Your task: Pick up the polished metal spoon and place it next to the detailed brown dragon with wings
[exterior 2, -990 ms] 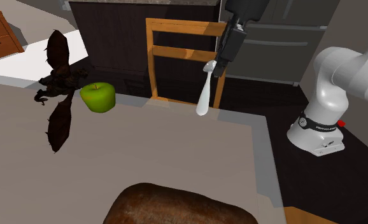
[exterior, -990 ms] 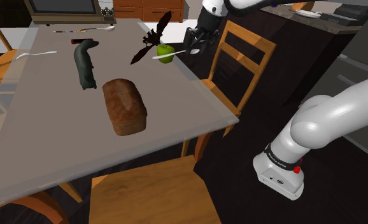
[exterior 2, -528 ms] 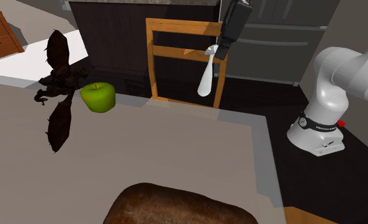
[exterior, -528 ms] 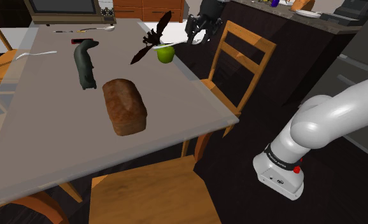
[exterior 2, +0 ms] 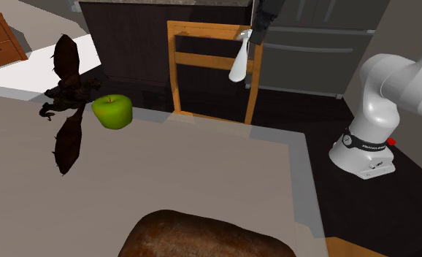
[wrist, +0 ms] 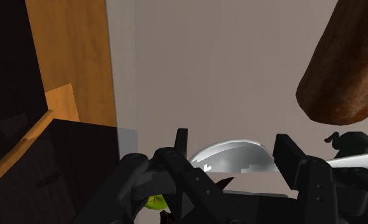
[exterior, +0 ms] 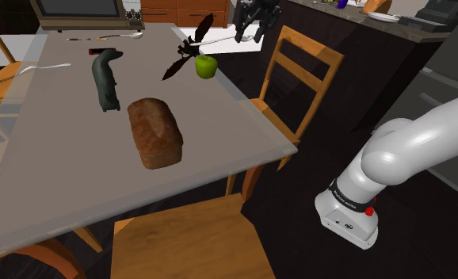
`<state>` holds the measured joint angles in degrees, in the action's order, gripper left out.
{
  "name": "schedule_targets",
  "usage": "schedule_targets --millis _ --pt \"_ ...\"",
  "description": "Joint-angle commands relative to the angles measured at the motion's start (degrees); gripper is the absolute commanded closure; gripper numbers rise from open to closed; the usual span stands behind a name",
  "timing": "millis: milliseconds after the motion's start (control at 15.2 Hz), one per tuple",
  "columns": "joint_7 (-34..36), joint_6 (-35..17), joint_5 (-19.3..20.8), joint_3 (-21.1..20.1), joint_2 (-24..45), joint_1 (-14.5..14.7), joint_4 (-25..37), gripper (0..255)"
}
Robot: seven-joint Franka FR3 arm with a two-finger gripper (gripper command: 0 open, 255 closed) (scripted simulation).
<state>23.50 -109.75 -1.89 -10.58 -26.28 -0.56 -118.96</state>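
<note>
My gripper (exterior: 249, 32) hangs high above the table's far edge, beyond the green apple (exterior: 206, 66), shut on a pale silvery spoon (exterior 2: 239, 63). In the second exterior view the gripper (exterior 2: 251, 36) holds the spoon by its bowl end, with the handle hanging down in front of the wooden chair (exterior 2: 211, 67). The wrist view has the spoon's bowl (wrist: 235, 158) clasped between the two black fingers (wrist: 177, 151). The dark brown winged dragon (exterior: 189, 47) stands on the table just beside the apple (exterior 2: 112, 112). The dragon (exterior 2: 66, 101) is well apart from the spoon.
A brown bread loaf (exterior: 154, 131) lies mid-table. A dark grey-green figure (exterior: 104, 79) lies toward the shoulder view's left. Two other pale spoons (exterior: 47, 68) (exterior: 129, 35) rest farther off on the grey table (exterior: 61, 158). Wooden chairs (exterior: 299, 71) flank it; the arm's base (exterior 2: 363, 150) stands on the dark floor.
The gripper has risen steadily with the spoon in it, from about apple height to well above the table. Nothing on the table has moved.
</note>
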Motion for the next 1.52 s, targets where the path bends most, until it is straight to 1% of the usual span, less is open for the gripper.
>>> schedule_targets --millis 0,66,330,792,1122,1452 --pt "0.0 1.7 0.1 0.0 0.4 -0.1 2.1 255" --pt "0.0 2.0 0.1 0.0 0.5 -0.1 2.5 255" --pt "-3.7 1.1 0.9 2.6 6.4 -1.6 7.4 255" --pt "-9.8 1.1 1.2 6.4 18.1 -4.1 19.0 255" --pt "-13.9 2.7 0.7 8.6 27.7 -5.9 30.2 255" --pt "-17.6 6.5 -0.3 10.2 39.0 -8.0 45.2 255"
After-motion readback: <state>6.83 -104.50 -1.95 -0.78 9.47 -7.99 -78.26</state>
